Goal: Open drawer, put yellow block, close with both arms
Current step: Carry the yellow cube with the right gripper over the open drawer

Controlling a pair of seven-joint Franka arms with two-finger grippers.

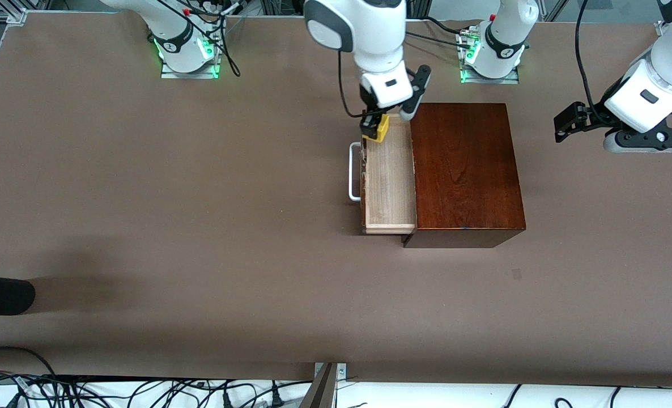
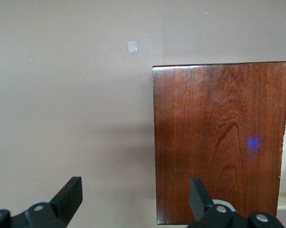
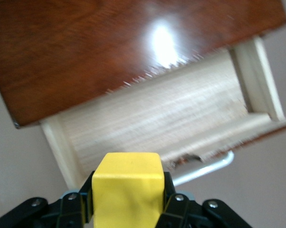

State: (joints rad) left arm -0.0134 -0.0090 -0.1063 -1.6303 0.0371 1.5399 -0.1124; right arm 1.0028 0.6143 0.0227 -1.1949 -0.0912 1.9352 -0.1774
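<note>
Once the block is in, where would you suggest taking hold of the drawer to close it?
Take the white bar handle on the drawer front, coming from the right arm's end of the table. It stands off the front with a gap that fingers can straddle.

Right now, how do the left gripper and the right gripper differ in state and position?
The right gripper is shut on the yellow block; the left gripper is open and holds nothing. The right gripper hangs over the pulled-out drawer; the left gripper waits past the wooden box, toward the left arm's end of the table. Both are black and two-fingered.
</note>
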